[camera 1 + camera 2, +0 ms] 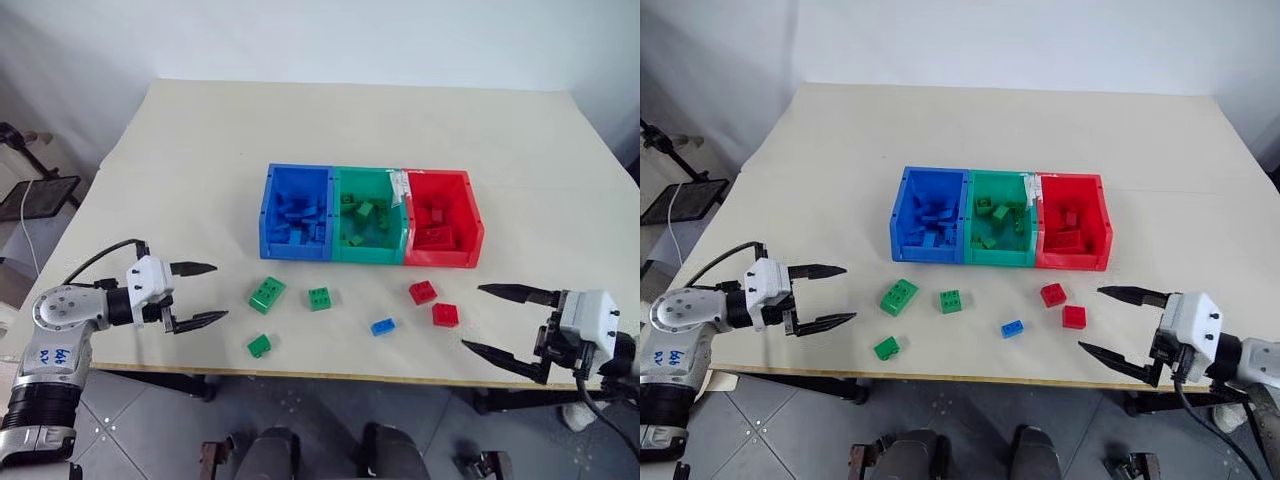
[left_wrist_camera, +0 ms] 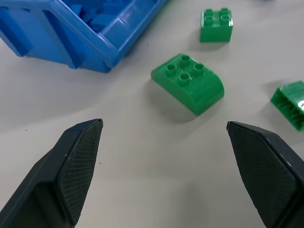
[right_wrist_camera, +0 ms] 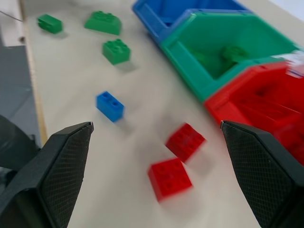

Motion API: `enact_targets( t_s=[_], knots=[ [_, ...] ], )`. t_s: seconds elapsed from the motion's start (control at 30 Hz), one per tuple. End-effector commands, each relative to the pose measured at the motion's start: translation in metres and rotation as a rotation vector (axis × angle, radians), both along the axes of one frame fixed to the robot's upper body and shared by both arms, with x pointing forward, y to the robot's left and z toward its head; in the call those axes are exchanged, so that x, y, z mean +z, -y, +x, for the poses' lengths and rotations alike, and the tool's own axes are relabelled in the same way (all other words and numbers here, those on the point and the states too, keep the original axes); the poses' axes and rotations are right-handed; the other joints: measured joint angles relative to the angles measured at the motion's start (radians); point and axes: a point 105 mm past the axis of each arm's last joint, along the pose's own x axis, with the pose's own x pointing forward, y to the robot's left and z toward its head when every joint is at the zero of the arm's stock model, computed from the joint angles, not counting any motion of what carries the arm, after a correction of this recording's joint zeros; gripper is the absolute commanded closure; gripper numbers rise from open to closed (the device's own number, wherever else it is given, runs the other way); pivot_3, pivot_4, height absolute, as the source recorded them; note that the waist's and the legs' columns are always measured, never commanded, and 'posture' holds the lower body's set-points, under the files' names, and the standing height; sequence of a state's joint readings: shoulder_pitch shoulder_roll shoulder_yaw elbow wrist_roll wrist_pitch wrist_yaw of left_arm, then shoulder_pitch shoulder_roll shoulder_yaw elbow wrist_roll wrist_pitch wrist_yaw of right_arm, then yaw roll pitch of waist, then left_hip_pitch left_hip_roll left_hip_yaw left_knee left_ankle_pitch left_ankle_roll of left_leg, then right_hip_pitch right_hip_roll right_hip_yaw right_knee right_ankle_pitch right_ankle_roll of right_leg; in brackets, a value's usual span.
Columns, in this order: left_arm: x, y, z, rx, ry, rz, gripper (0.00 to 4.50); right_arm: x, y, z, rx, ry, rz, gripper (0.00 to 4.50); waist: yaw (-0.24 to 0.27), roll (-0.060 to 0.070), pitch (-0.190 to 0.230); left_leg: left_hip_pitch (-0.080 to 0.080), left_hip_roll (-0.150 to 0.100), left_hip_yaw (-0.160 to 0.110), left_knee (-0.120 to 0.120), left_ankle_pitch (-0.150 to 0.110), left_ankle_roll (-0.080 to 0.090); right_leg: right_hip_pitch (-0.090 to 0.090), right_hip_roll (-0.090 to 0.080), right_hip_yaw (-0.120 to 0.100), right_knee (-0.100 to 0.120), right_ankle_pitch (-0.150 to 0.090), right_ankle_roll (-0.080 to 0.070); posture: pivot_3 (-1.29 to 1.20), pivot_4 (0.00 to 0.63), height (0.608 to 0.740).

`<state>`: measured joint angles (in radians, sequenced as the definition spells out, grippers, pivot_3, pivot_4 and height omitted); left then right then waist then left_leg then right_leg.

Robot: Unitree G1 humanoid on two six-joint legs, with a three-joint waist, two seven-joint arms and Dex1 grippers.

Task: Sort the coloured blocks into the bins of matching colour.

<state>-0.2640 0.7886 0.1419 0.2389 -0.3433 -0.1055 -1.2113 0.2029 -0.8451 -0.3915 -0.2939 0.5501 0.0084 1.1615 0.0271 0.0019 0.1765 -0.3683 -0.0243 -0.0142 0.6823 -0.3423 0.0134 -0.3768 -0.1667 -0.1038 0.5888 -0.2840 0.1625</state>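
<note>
The three joined plastic bins (image 1: pixel 368 228), blue, green and red, sit mid-desk; six small studded bricks lie before them by the front edge. Left gripper (image 1: pixel 196 294) and right gripper (image 1: pixel 505 320) stand spread and empty. Lower yours squarely over the curved green brick (image 1: pixel 267 294).

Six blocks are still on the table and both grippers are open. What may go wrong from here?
1. The two red blocks lie close together; the right gripper might knock one while closing on the other.
2. The small green block sits near the table's front edge; a push by the left gripper could send it off.
3. The bins are joined, so a release near a shared wall may drop a block into the wrong colour.
</note>
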Motion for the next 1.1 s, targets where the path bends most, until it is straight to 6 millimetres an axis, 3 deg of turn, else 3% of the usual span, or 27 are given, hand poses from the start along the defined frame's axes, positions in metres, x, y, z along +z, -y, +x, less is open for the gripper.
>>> enact_targets(
  t_s=[0.03,0.13,0.23,0.33,0.4,0.53,0.63,0.8,1.0,1.1],
  knots=[
    [0.013,0.015,-0.007,-0.075,0.005,-0.014,0.06,0.007,0.003,0.002,-0.021,0.032,0.008,0.0,0.0,0.0,0.0,0.0,0.0,0.0,0.0,0.0,0.0,0.0,0.0,0.0,0.0,0.0,0.0,0.0,0.15,0.74],
    [0.019,0.032,-0.008,-0.117,0.014,-0.025,0.06,0.01,0.022,0.004,-0.115,0.022,0.002,0.0,-0.001,0.0,0.0,0.0,0.0,0.0,0.0,0.0,0.0,0.0,0.0,0.0,0.0,0.0,0.0,0.0,0.15,0.74],
    [0.025,0.071,-0.02,-0.266,-0.013,-0.007,0.06,0.004,0.054,-0.005,-0.213,-0.024,-0.079,0.0,0.007,0.0,0.0,0.0,0.0,0.0,0.0,0.0,0.0,0.0,0.0,0.0,0.0,0.0,0.0,0.0,0.15,0.74],
    [0.024,0.106,-0.038,-0.445,0.011,0.051,0.06,-0.014,0.08,-0.018,-0.236,-0.111,-0.262,0.0,0.011,0.0,0.0,0.0,-0.001,0.004,0.0,0.0,0.001,0.001,0.0,0.0,-0.002,0.0,0.0,0.0,0.15,0.74],
    [0.03,0.12,-0.039,-0.478,0.038,0.019,0.06,-0.018,0.086,-0.018,-0.241,-0.14,-0.314,0.0,0.009,0.0,0.0,0.0,-0.002,0.008,0.0,0.0,0.001,0.001,0.0,0.001,-0.002,0.0,0.0,0.0,0.15,0.74],
    [0.035,0.119,-0.035,-0.458,0.062,-0.011,0.06,-0.014,0.063,-0.006,-0.186,-0.161,-0.28,0.0,-0.015,0.0,0.0,0.002,0.0,0.008,0.0,0.0,0.0,0.001,0.002,0.001,-0.003,-0.001,-0.004,0.0,0.15,0.74],
    [0.03,0.112,-0.036,-0.45,0.057,-0.007,0.06,-0.02,0.045,0.01,-0.202,-0.238,-0.356,0.0,-0.024,0.002,0.001,0.005,0.002,0.007,0.0,-0.001,-0.001,0.001,0.002,0.002,-0.001,-0.002,-0.005,0.0,0.15,0.74],
    [0.02,0.092,-0.033,-0.377,0.027,-0.012,0.06,-0.018,-0.008,0.034,-0.124,-0.315,-0.397,0.0,-0.024,0.004,0.002,0.004,0.005,0.005,0.0,-0.001,-0.001,0.0,0.002,0.002,-0.003,-0.002,-0.005,0.0,0.15,0.74],
    [0.016,0.084,-0.034,-0.344,0.016,-0.002,0.06,-0.036,-0.017,0.055,-0.129,-0.319,-0.488,0.0,0.008,0.004,0.002,-0.003,0.001,-0.002,0.001,-0.002,-0.001,-0.001,0.001,0.0,-0.004,-0.001,-0.004,0.0,0.15,0.74],
    [0.015,0.082,-0.037,-0.339,0.018,0.004,0.0,-0.043,-0.015,0.061,-0.131,-0.315,-0.534,0.63,0.003,0.004,0.002,-0.003,0.0,-0.001,0.001,-0.002,0.0,-0.001,0.001,0.0,-0.005,-0.001,-0.004,0.0,0.15,0.74]
  ],
)
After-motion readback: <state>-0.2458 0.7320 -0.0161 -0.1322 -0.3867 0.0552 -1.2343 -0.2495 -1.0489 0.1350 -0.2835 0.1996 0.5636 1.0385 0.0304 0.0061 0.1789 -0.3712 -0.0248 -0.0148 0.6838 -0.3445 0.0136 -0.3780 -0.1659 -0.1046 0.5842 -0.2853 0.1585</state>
